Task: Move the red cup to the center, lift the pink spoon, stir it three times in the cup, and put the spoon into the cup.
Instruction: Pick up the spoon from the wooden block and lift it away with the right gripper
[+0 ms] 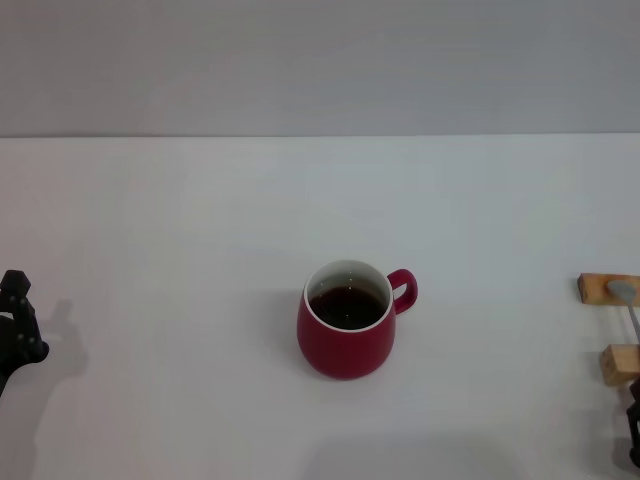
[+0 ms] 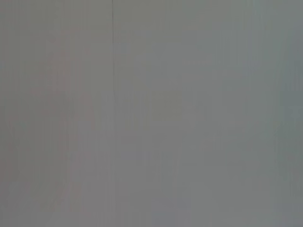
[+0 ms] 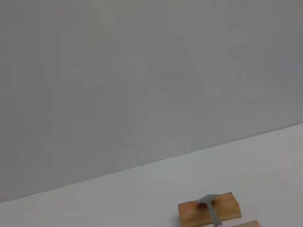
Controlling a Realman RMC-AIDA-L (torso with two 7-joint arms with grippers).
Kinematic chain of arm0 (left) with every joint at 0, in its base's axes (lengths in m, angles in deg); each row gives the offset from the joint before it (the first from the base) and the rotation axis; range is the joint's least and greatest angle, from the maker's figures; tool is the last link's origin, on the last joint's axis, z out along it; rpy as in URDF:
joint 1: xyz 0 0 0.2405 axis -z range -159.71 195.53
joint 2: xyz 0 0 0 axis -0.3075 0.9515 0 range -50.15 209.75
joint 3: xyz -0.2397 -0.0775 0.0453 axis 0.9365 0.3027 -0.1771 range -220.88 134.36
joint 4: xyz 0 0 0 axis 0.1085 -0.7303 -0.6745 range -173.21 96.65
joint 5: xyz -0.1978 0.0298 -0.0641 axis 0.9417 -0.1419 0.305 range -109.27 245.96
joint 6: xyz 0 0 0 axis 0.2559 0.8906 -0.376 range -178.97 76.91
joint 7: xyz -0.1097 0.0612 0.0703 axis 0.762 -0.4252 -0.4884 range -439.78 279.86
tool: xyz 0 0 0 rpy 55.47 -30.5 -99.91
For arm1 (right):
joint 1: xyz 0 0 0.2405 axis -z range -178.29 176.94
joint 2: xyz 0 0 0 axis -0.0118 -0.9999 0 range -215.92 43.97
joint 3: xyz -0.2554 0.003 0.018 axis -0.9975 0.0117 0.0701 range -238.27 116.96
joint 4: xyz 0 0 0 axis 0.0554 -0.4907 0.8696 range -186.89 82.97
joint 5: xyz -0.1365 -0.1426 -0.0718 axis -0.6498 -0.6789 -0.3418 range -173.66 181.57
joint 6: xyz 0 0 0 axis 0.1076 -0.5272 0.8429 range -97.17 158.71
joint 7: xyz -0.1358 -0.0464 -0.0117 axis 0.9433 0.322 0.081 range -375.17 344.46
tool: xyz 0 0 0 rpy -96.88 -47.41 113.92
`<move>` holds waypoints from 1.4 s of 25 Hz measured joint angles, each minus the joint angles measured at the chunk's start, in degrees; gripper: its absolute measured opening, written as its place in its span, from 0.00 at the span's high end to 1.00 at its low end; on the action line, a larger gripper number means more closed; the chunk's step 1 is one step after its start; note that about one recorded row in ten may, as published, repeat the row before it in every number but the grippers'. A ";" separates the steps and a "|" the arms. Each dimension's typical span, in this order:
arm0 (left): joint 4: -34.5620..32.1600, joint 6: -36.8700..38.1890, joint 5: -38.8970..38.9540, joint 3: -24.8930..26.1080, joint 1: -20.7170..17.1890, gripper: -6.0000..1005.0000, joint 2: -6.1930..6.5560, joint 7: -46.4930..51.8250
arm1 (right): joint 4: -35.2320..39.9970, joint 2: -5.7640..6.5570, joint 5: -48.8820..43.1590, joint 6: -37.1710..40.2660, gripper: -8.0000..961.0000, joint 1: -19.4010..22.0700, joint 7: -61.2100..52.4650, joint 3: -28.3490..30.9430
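The red cup (image 1: 346, 332), a dark-red mug with a white inside and dark liquid, stands in the middle of the white table (image 1: 200, 250), its handle pointing right and away. The pink spoon (image 1: 627, 305) lies across two small wooden blocks at the far right edge, grey bowl on the farther block. The right wrist view shows the same spoon (image 3: 211, 210) with its bowl on a block. My left gripper (image 1: 18, 325) hovers at the table's far left edge, well away from the cup. Only a dark sliver of my right gripper (image 1: 634, 425) shows at the bottom right, just nearer than the spoon.
The farther wooden block (image 1: 597, 289) and the nearer wooden block (image 1: 618, 364) hold the spoon off the table. A grey wall (image 1: 320, 60) rises behind the table's far edge. The left wrist view shows only a plain grey surface.
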 joint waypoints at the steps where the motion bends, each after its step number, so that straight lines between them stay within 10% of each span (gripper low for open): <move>1: 0.00 0.00 0.00 0.00 0.02 1.00 0.00 0.00 | 0.03 0.01 0.00 0.00 0.65 -0.04 0.00 -0.03; 12: -0.31 0.00 0.01 0.47 0.04 1.00 0.06 0.00 | 0.11 -0.03 0.42 -2.39 0.68 0.21 1.33 0.68; 22: -0.35 0.04 0.09 0.52 0.08 1.00 -0.04 0.00 | -0.05 -0.06 0.48 -2.09 0.99 0.00 1.44 0.40; 35: -0.30 0.20 0.09 0.25 0.00 1.00 -0.09 0.00 | -0.16 -0.03 0.53 -2.20 0.99 -0.33 1.48 0.23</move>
